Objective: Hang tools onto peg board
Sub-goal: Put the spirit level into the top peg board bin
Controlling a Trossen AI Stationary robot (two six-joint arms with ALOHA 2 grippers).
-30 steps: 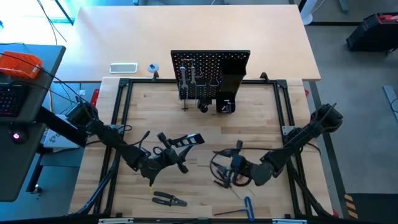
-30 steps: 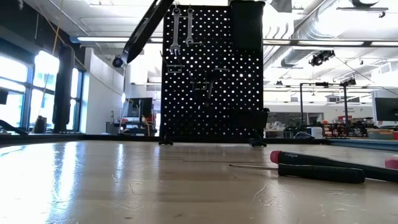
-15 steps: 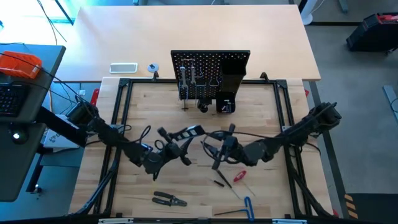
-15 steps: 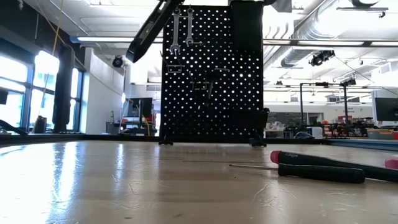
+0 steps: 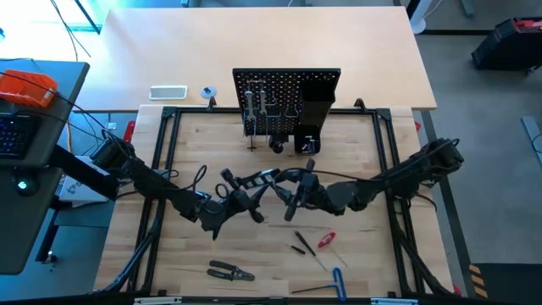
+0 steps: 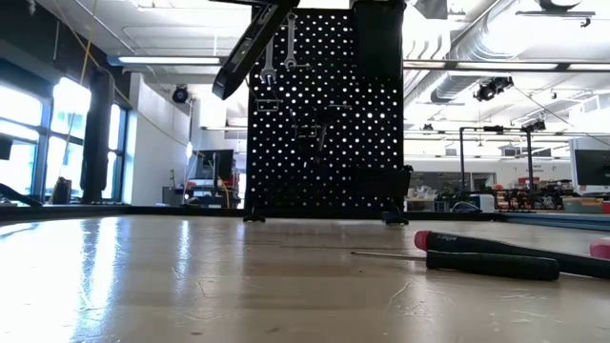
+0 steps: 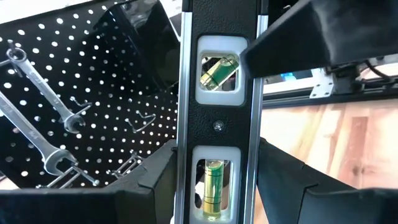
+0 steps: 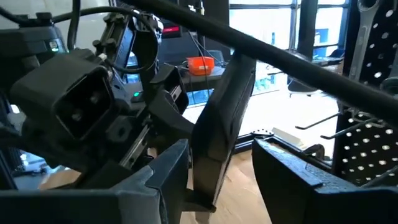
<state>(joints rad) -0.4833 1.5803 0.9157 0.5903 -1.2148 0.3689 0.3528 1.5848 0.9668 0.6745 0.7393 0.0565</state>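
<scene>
Overhead, table-level, wrist views share peg board (image 6: 324,110).

Bright, even ceiling light; windows (image 6: 29,133) glare at 9 o'clock in the low view, sheen on the blurred near table (image 6: 191,286).

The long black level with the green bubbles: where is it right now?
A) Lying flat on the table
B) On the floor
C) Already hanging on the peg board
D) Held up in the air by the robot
D: the level sits between the fingers of the left end effector, raised off the table in front of the peg board, with the right end effector closing in around its other end.
</scene>
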